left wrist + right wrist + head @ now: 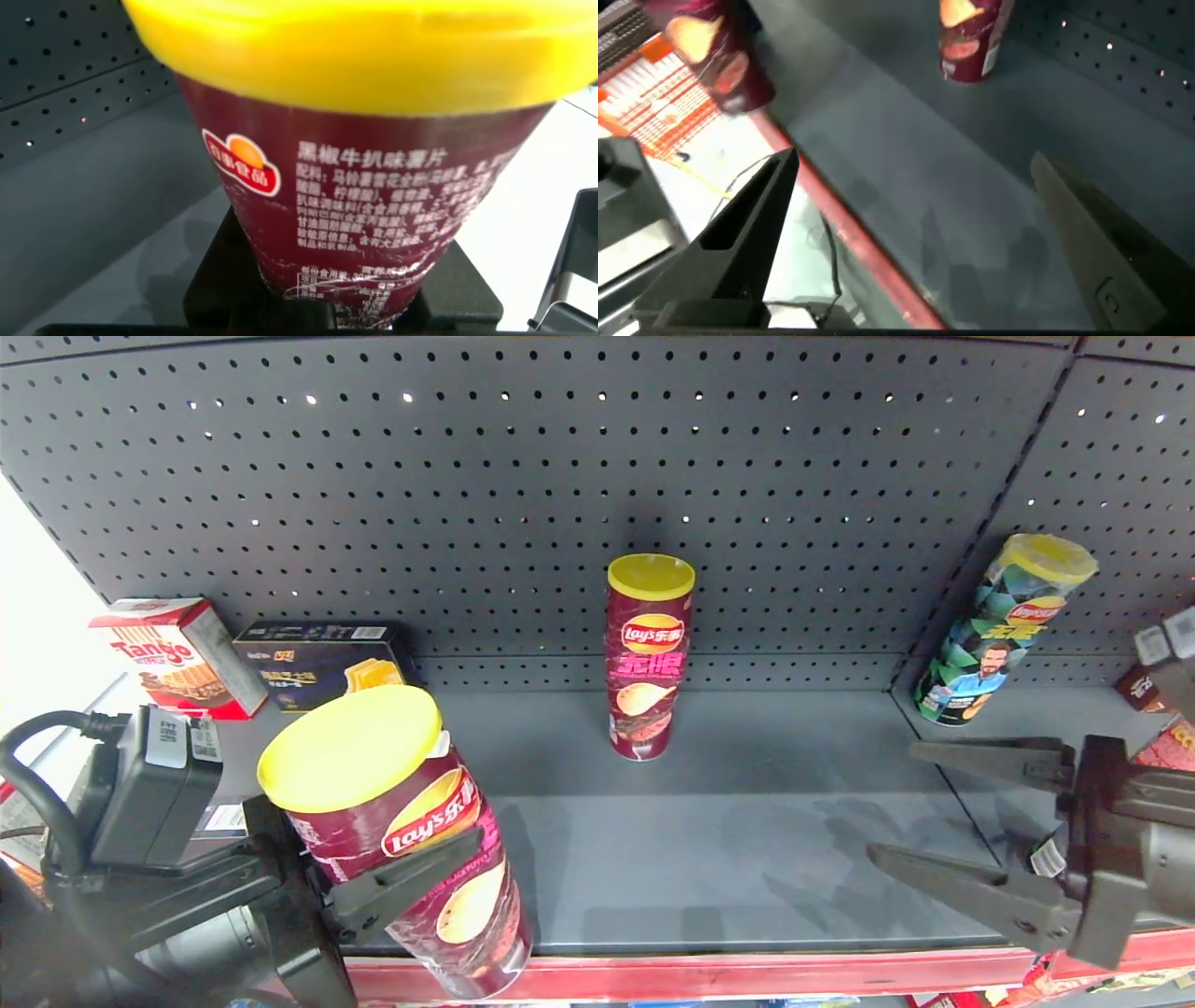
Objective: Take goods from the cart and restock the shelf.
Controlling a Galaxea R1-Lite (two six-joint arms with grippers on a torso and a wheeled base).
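Note:
My left gripper (373, 887) is shut on a maroon chip can (411, 845) with a yellow lid, held tilted at the shelf's front left, its base over the red front edge (709, 975). The same held can (364, 205) looms close in the left wrist view. A second maroon chip can (648, 658) stands upright at the middle back of the grey shelf (747, 840); it also appears as the can (971, 37) in the right wrist view. My right gripper (896, 803) hangs open at the shelf's front right, its fingers (757, 224) wide apart, holding nothing.
A red wafer box (177, 658) and a dark biscuit box (327, 663) stand at the back left. A green-patterned chip can (1004, 630) stands upright by the panel seam on the right. A perforated back panel (523, 476) closes the shelf. Free shelf floor lies between the cans.

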